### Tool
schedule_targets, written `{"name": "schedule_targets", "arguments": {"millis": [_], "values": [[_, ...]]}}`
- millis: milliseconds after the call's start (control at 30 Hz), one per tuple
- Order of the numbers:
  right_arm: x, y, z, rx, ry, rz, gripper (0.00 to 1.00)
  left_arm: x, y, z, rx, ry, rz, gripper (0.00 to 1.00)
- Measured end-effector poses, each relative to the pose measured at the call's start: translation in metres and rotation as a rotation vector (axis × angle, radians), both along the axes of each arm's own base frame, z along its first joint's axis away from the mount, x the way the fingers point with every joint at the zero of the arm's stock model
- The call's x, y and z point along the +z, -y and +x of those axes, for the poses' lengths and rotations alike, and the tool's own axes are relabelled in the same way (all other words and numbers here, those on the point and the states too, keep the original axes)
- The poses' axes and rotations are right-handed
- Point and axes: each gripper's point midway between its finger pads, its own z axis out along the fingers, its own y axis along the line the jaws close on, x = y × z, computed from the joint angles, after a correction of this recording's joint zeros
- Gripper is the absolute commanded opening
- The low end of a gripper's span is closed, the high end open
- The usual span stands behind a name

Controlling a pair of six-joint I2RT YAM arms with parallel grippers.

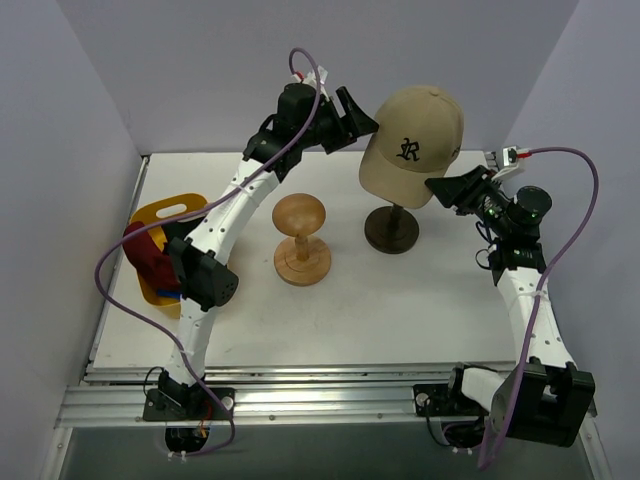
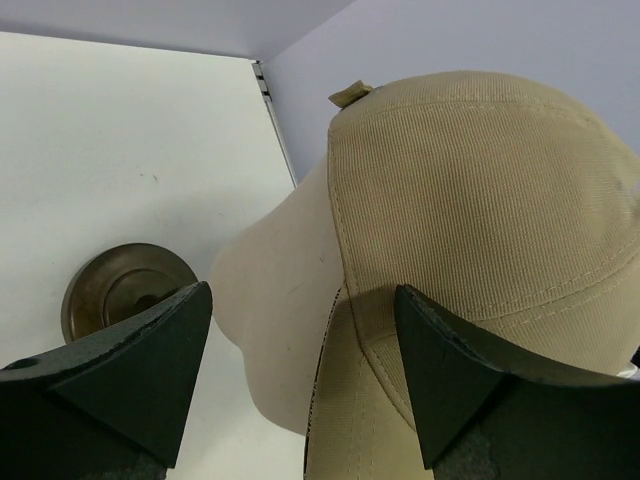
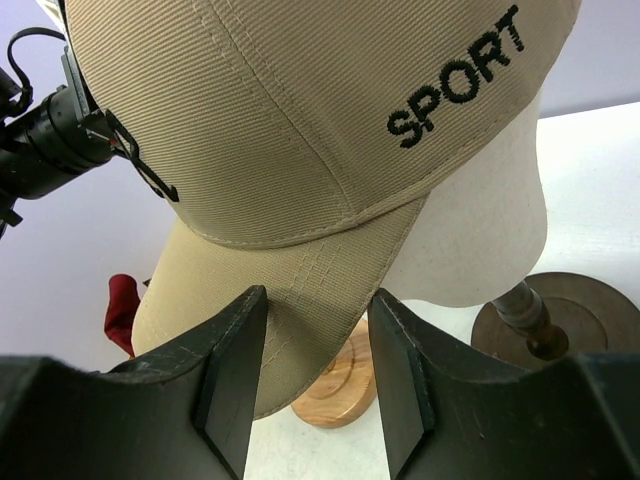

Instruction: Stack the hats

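Note:
The tan baseball cap [image 1: 415,135] sits on a cream mannequin head [image 2: 275,290], high above the table. My left gripper [image 1: 357,118] is open at the cap's back left. In the left wrist view [image 2: 300,370] the cap's edge [image 2: 480,200] lies between the fingers. My right gripper [image 1: 440,190] is open at the brim. In the right wrist view [image 3: 318,370] the brim [image 3: 320,290] reaches between the fingers, unclamped. The dark red hat [image 1: 143,255] and a bit of blue fabric [image 1: 165,296] lie in the yellow tray [image 1: 165,212] at the left. The black hat is hidden.
The mannequin head stands on a dark round base [image 1: 392,232]. A wooden mushroom-shaped stand [image 1: 301,240] is left of it at mid table. Grey walls close in the back and both sides. A metal rail [image 1: 330,400] runs along the near edge.

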Motion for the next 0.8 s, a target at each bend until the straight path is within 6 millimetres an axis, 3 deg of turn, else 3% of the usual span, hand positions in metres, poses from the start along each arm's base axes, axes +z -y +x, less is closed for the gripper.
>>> {"name": "schedule_targets", "arguments": {"millis": [567, 800], "values": [[-0.003, 0.001, -0.003, -0.021, -0.019, -0.036, 0.54, -0.012, 0.010, 0.013, 0.003, 0.003, -0.022, 0.82], [0.009, 0.005, -0.010, -0.058, -0.008, -0.066, 0.56, -0.013, 0.009, 0.014, 0.010, 0.000, -0.020, 0.82]]}}
